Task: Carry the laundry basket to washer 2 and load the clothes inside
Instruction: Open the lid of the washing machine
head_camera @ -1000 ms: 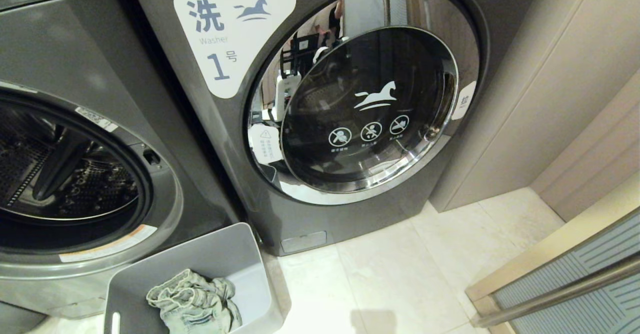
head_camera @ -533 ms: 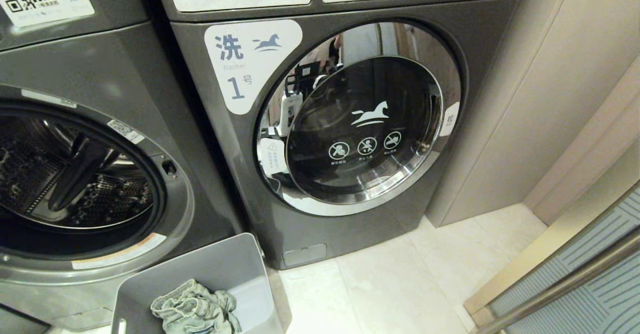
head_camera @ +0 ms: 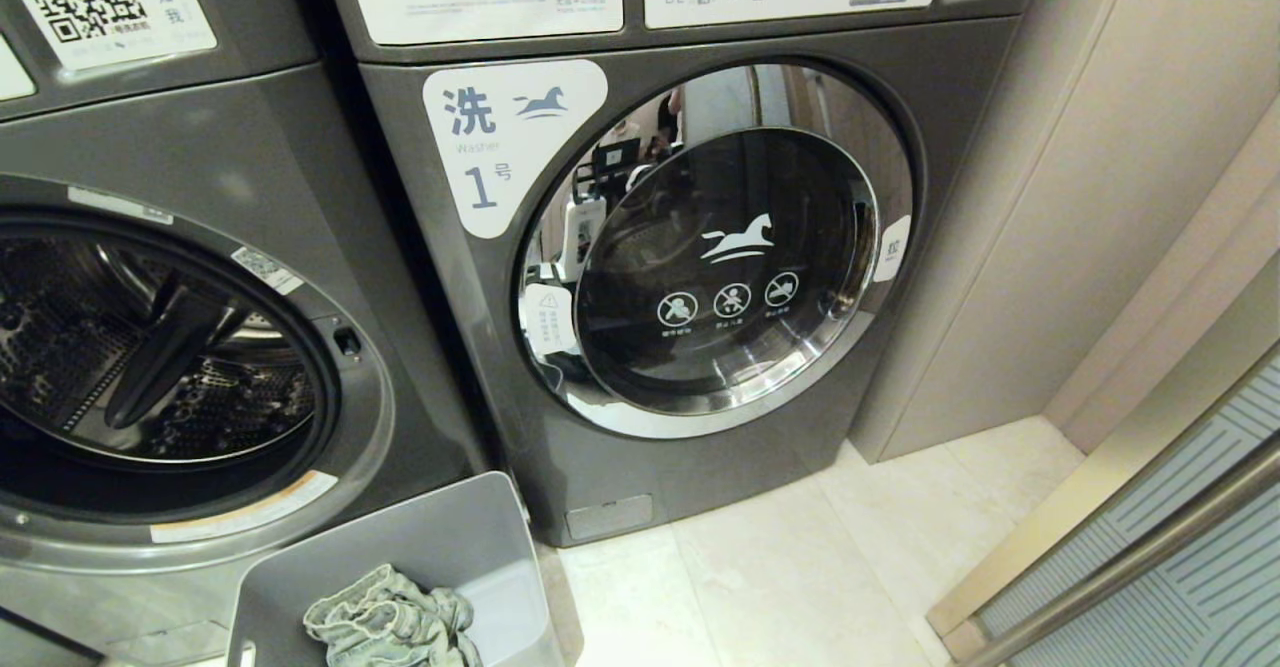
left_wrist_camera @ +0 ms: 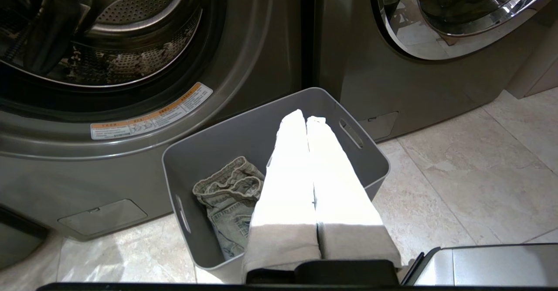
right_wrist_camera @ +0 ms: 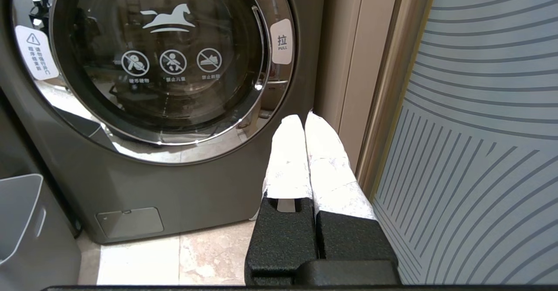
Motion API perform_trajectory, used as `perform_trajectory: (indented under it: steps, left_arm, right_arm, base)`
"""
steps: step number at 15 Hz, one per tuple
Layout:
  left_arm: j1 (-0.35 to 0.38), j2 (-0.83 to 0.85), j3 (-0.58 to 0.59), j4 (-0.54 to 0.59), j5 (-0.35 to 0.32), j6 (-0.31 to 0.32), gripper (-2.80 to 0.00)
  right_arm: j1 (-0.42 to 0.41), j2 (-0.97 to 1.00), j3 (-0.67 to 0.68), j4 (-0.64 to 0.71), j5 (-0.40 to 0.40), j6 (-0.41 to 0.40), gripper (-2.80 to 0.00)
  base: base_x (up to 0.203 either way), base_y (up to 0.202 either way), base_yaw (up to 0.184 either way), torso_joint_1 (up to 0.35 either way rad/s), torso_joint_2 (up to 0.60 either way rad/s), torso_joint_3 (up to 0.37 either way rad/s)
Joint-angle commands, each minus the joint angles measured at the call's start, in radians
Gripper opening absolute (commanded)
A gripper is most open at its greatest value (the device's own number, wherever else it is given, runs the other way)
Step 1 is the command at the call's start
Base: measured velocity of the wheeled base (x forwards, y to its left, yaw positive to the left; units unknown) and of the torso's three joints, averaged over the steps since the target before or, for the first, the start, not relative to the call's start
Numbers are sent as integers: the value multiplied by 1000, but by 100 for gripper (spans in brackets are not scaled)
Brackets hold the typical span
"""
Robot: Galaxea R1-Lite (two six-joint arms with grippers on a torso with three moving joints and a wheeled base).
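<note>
Both pincers are pressed closed and empty: left pincer [left_wrist_camera: 307,120] over the laundry basket [head_camera: 470,537], lower left, where the clothes [head_camera: 385,627] lie; right pincer [right_wrist_camera: 304,118] idle. Risk: closed washer 1 [head_camera: 720,267] gets mistaken for the open washer [head_camera: 160,357].

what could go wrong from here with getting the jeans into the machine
1. The closed washer carries a "1" label; the open-door washer on the left shows no number in view, so confirming it is washer 2 is not possible yet.
2. The clothes lie low in the laundry basket, so a reach may knock its walls.
3. The left gripper is shut above the basket, and the right gripper is shut too; one must open before any grasp.
</note>
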Motion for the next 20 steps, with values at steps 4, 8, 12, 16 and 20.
perform_trajectory:
  steps: [4, 8, 12, 16, 20]
  left_arm:
    - [-1, -2, 0, -2, 0, 2, -280]
    - [0, -2, 0, -3, -2, 0, -280]
    - [0, -2, 0, -5, -3, 0, -280]
    - [0, -2, 0, -5, 1, -2, -280]
    - [0, -2, 0, -5, -1, -13, -280]
  right_arm:
    - [0, 0, 40, -2, 2, -11, -280]
    - [0, 0, 40, -2, -2, -3, -280]
    - [0, 0, 40, -2, -2, 1, -280]
    - [0, 1, 40, -2, -2, 3, -280]
    - [0, 0, 40, -2, -2, 4, -280]
  base:
    - [0, 0, 0, 0, 0, 0]
    - [1, -6, 86, 4, 1, -1]
    - [2, -8, 176, 1, 2, 4]
    - [-1, -8, 157, -1, 2, 2]
    - [0, -1, 21, 1, 1, 0]
